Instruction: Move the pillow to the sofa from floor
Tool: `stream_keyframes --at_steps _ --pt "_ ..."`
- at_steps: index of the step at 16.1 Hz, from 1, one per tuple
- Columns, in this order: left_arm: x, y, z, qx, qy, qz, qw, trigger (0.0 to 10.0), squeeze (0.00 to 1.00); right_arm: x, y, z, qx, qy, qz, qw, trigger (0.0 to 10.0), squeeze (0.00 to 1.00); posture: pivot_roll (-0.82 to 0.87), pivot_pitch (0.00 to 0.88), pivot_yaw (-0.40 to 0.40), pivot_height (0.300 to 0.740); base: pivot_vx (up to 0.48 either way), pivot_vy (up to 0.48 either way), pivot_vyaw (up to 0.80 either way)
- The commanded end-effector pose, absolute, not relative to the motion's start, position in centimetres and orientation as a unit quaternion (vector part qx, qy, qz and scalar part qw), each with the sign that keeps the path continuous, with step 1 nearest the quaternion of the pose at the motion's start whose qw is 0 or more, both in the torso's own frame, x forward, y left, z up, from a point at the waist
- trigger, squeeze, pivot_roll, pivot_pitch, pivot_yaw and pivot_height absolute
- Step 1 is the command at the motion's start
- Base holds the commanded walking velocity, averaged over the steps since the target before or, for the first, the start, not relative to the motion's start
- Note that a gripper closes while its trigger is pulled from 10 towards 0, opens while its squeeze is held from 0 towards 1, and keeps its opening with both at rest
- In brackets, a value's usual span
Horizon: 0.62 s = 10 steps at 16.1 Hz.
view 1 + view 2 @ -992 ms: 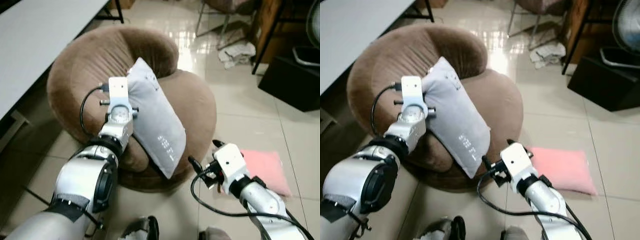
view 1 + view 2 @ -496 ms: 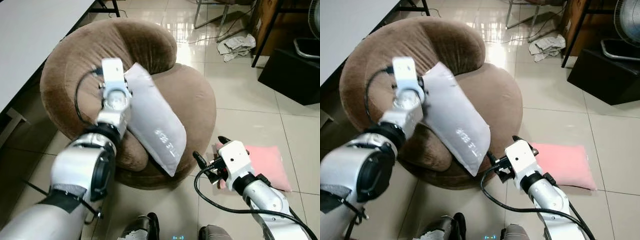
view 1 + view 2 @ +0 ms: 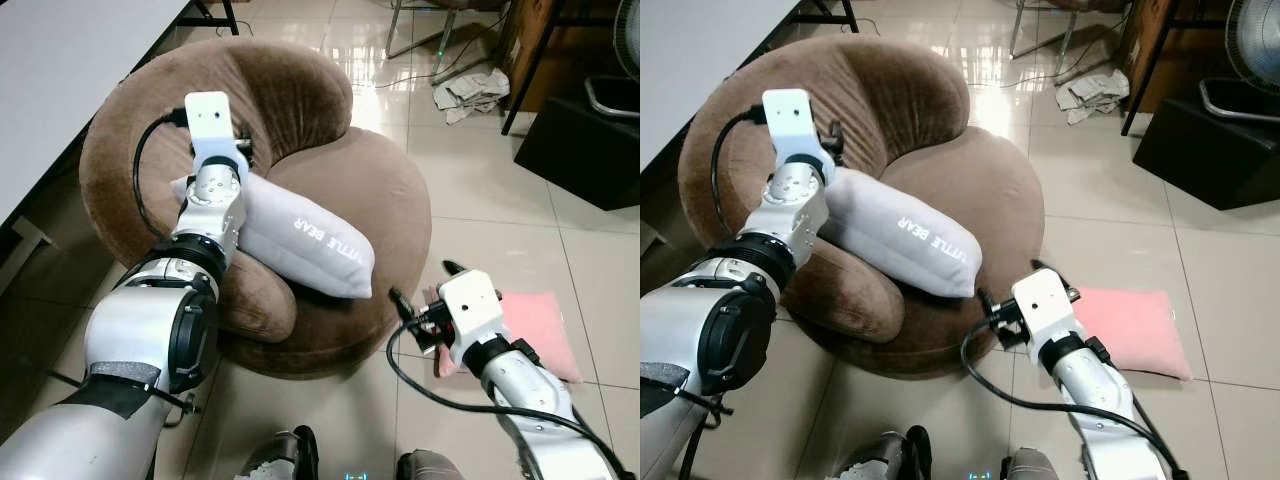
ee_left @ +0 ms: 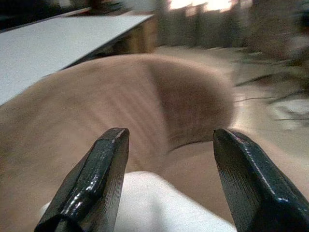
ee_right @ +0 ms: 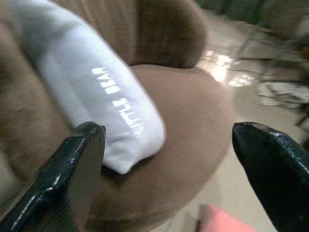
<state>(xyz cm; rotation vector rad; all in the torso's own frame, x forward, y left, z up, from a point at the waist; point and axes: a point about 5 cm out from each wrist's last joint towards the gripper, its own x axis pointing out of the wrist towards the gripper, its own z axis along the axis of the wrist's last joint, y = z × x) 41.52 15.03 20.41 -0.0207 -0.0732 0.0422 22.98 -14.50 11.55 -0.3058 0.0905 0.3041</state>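
Soft grey pillow [image 3: 300, 238] lies across the brown sofa [image 3: 375, 190] seat (light, squashy, judging by the sag), left gripper [image 4: 166, 186] spread open above its end, right gripper [image 5: 169, 159] open too; you pinch a corner if regrasping.
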Motion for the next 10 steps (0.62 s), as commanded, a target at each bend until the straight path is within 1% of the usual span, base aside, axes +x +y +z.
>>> stream_keyframes --at_steps 1,2,4,6,7,8,9,10 --pt "41.3 15.1 20.7 -0.023 -0.062 -0.032 0.997 10.0 0.0 23.3 -14.7 11.6 -0.16 0.036 0.121 0.979 10.0 0.0 -0.1 0.109 0.105 0.74 0.0 0.0 0.0" --pt "40.7 14.8 19.7 -0.027 -0.072 -0.102 0.992 10.0 0.0 23.6 -14.6 11.6 -0.145 0.037 0.112 0.982 10.0 0.0 -0.09 0.092 0.095 0.74 0.0 0.0 0.76" --pt "38.9 15.4 17.2 -0.006 -0.088 -0.125 0.988 10.0 0.0 23.7 -14.4 11.7 -0.12 0.036 0.098 0.987 10.0 0.0 -0.08 0.076 0.079 0.74 0.0 0.0 0.8" --pt "36.6 16.2 15.4 0.019 -0.086 -0.119 0.989 10.0 0.0 23.9 -14.2 11.5 -0.114 0.038 0.102 0.987 10.0 0.0 -0.06 0.083 0.059 0.74 0.0 0.0 0.8" --pt "36.2 16.3 15.2 0.019 -0.086 -0.12 0.989 10.0 0.0 24.1 -14.1 11.4 -0.114 0.038 0.103 0.987 10.0 0.0 -0.06 0.086 0.058 0.74 0.0 0.0 0.8" --pt "34.8 17.1 14.9 -0.021 -0.076 -0.096 0.992 10.0 0.0 24.2 -13.9 11.6 -0.111 0.032 0.11 0.987 10.0 0.0 -0.05 0.077 0.056 0.74 0.0 0.0 0.8" --pt "33.3 17.5 14.9 -0.049 -0.069 -0.089 0.992 10.0 0.0 24.5 -13.6 11.7 -0.111 0.026 0.113 0.987 10.0 0.0 -0.05 0.067 0.057 0.74 0.0 0.0 0.8" --pt "32.6 17.5 15.0 -0.046 -0.067 -0.09 0.993 10.0 0.0 24.6 -13.5 11.8 -0.109 0.024 0.114 0.987 10.0 0.0 -0.05 0.071 0.057 0.74 0.0 0.0 0.8"
